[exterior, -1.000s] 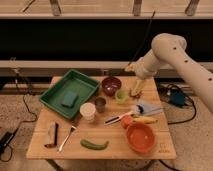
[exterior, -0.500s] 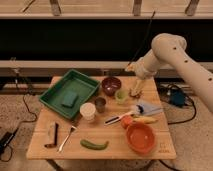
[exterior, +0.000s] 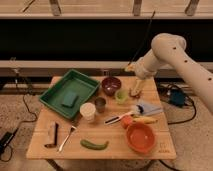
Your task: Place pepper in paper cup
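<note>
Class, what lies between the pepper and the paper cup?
Nothing: bare table separates pepper from paper cup in the camera view. The gripper hangs near the light-green cup.

A robot lab: prop-strewn wooden table point(exterior: 115, 150), floor cables point(exterior: 24, 106), the tool point(exterior: 135, 91) over its far right.

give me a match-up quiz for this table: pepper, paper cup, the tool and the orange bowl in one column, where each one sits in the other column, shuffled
Things:
1. pepper
2. paper cup
3. tool
4. orange bowl

Places:
a. front right corner of the table
b. over the back right of the table, right of the light-green cup
c. near the front edge, right of the fork
d. at the green tray's near corner, beside the brown cup

Pairs: 1-c, 2-d, 3-b, 4-a
</note>
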Controlling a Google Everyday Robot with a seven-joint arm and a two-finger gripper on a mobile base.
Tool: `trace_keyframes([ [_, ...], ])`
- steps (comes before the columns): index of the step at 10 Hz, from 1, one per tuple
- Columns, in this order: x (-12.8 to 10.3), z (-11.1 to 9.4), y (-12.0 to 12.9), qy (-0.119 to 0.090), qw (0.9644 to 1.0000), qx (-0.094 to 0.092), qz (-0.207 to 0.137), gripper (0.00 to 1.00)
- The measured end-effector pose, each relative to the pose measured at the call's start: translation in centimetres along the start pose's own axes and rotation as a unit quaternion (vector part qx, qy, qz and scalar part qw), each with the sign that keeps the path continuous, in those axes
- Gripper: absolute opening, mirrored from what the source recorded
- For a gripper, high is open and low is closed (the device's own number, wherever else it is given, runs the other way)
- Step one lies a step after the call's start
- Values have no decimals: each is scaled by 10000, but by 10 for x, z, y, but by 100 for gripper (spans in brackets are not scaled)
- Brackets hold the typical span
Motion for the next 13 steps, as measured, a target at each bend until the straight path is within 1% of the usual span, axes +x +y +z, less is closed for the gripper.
trace_keyframes([
  [2,-3,14,20,-42,10000,-54,-8,78],
  [4,-7,37,59,-92,9997,-210,89,78],
  [8,-22,75,123,-131,9979,-509,379,78],
  [9,-25,81,132,-129,9975,-541,436,78],
  [10,-30,90,148,-104,9970,-539,545,78],
  [12,-34,100,169,-84,9960,-492,737,78],
  [13,-39,110,179,-107,9955,-461,823,78],
])
